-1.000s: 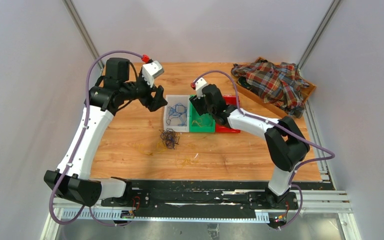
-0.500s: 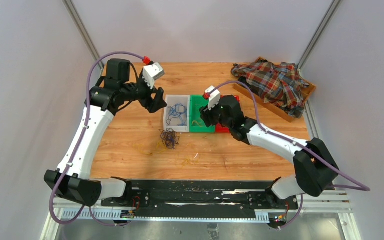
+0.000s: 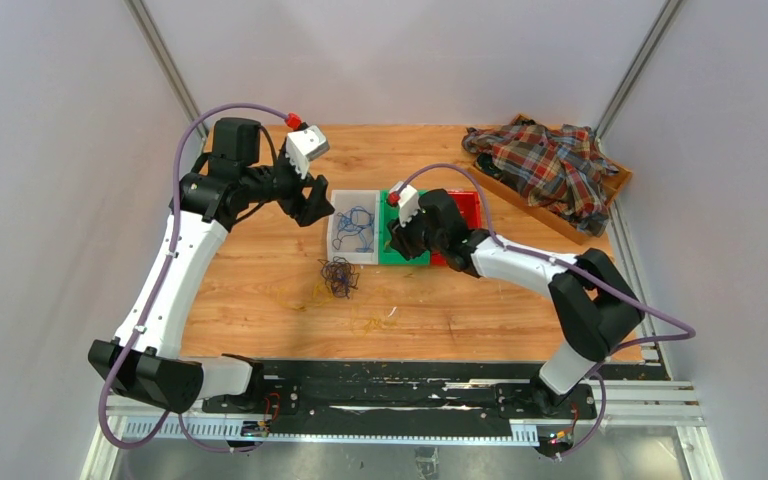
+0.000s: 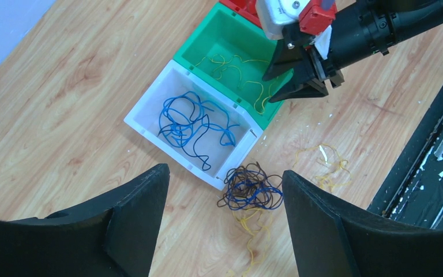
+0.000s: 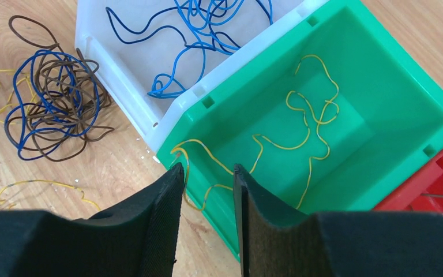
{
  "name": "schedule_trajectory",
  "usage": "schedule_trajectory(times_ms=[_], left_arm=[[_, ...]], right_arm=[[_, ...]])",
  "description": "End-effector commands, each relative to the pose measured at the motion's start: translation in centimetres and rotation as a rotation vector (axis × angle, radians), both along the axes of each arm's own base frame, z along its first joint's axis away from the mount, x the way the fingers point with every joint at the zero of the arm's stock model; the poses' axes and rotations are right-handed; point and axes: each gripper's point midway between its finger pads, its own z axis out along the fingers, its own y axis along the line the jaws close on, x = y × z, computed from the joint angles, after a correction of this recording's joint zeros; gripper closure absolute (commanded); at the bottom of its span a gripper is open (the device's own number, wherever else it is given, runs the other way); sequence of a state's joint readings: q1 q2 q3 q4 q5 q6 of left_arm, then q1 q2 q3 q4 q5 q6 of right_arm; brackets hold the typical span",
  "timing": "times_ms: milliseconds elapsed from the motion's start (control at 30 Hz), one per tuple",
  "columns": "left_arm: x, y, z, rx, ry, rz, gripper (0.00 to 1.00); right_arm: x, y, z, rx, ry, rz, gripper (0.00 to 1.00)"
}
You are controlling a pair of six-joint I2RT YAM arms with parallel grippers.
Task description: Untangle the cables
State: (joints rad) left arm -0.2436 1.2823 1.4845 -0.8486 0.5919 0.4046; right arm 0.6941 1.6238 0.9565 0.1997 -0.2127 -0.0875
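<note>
The cables [image 3: 339,275] form a clump of dark brown and blue loops on the wooden table, just in front of the white bin; the clump also shows in both wrist views [image 4: 252,187] [image 5: 52,109]. My left gripper [image 4: 225,171] hangs open high above the clump and the white bin [image 3: 353,228], with nothing between its fingers. My right gripper [image 5: 207,167] hovers over the near left corner of the green bin [image 5: 380,98]. Its jaws stand a narrow gap apart, and a yellow wire [image 5: 306,121] looping over the bin's near rim shows through that gap, not held.
Blue wires [image 4: 193,118] lie in the white bin. A red bin [image 3: 465,210] adjoins the green one on its right. Loose yellow wires [image 3: 380,320] [image 4: 323,161] lie on the table near the clump. A plaid shirt [image 3: 550,170] fills a wooden tray at the back right.
My right arm swung out to the right and came back to the green bin's near left corner, and its jaws narrowed. The left arm has not moved.
</note>
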Motion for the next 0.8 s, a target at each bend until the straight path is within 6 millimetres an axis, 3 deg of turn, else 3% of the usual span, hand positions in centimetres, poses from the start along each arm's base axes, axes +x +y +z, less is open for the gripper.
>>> schedule_trajectory(times_ms=[0,200,567,767], left_arm=[[-0.3,0.2,1.3,-0.007,-0.044,-0.008,0.24],[-0.2,0.2,1.1,-0.001,-0.045,-0.010,0.24],[-0.4,0.5,0.7,0.015,-0.052,-0.010,0.24],[-0.4,0.6,0.7,0.021,-0.060,-0.013,0.25]], right_arm=[[0.7,0.6,0.3,-0.014,-0.005,0.006,0.67],[3.2,-0.4,-0.1,-0.055,-0.060,-0.111,0.99],[6.7,-0.4,-3.4,-0.130,-0.063,-0.233,0.99],[6.1,0.2,-4.6,-0.137,-0.054,-0.217,0.99]])
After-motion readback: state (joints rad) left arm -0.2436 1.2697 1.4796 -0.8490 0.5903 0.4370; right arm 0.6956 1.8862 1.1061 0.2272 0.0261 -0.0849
